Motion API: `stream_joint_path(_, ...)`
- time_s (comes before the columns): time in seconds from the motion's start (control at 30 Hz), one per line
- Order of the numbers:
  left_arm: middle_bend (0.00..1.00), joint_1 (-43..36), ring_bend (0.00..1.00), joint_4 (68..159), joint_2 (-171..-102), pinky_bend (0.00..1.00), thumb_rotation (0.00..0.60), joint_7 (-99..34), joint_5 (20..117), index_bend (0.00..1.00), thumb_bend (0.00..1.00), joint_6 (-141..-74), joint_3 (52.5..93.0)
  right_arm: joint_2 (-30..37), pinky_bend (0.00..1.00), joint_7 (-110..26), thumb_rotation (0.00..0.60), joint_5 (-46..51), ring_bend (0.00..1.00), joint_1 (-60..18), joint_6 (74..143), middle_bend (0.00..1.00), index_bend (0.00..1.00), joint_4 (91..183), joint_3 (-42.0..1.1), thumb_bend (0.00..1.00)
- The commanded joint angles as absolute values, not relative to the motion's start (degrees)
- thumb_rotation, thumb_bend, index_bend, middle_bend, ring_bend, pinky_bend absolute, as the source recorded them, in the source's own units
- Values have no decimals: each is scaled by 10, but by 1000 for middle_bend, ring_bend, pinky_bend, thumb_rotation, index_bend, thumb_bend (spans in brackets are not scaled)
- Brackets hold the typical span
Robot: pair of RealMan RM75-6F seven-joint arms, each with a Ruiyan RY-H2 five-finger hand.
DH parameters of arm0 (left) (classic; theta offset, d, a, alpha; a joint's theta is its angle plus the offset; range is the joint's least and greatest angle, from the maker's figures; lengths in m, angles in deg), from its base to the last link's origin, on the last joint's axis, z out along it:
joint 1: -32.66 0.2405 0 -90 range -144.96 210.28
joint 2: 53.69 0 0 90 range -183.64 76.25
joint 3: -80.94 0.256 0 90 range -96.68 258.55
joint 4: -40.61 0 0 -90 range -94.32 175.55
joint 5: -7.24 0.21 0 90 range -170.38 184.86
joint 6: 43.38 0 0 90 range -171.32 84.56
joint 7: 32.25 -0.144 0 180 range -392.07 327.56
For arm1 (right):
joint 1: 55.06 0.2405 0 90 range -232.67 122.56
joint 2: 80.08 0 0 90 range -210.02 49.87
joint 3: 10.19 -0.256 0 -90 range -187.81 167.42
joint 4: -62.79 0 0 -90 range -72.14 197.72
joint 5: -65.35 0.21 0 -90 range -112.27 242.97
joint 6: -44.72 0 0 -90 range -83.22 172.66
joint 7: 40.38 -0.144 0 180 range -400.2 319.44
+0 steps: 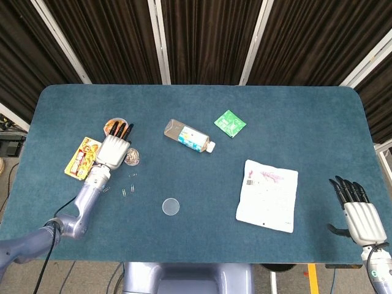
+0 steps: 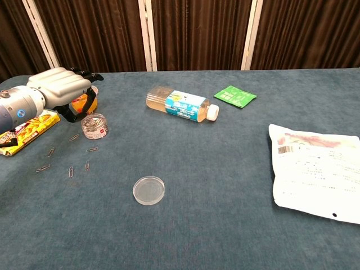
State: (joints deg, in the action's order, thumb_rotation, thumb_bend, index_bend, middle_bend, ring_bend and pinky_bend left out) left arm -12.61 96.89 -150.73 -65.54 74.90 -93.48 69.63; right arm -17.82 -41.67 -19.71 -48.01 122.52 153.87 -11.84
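My left hand (image 1: 114,147) hovers flat above the table's left side, fingers stretched over an orange fruit cup (image 1: 113,125) that it partly hides. In the chest view this left hand (image 2: 59,89) covers most of the cup (image 2: 84,103) and holds nothing. Just to its right sits a small clear tub of paper clips (image 1: 132,157) (image 2: 94,125). A yellow snack pack (image 1: 82,157) (image 2: 26,130) lies to its left. My right hand (image 1: 358,211) hovers empty with fingers straight at the table's near right edge, apart from everything.
Loose paper clips (image 1: 126,187) (image 2: 70,169) lie near the tub. A clear round lid (image 1: 171,206) (image 2: 149,190) sits nearer the front. A drink bottle (image 1: 188,136) lies on its side mid-table, a green sachet (image 1: 229,124) behind it, a white pouch (image 1: 267,195) at right.
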Motion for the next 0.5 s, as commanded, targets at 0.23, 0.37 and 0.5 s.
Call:
stream_joint_path(0.23,0,-133,0,959,-1521,0,600,-667,744,524,472,-924,708,-179,0,-420,600,-199,0,-481,1228,0,0,1538,-118,0)
stream_joint_path(0.37,0,-129,0,968,-1513,0,600,-666,743,463,365,-930,711,-178,0,-418,600,-200,0,-481,1229,0,0,1538,-117,0)
stream_joint_path(0.5,0,-122,0,982,-1499,0,600,-666,741,444,360,-939,713,-177,0,-416,600,-201,0,-480,1226,0,0,1538,-117,0)
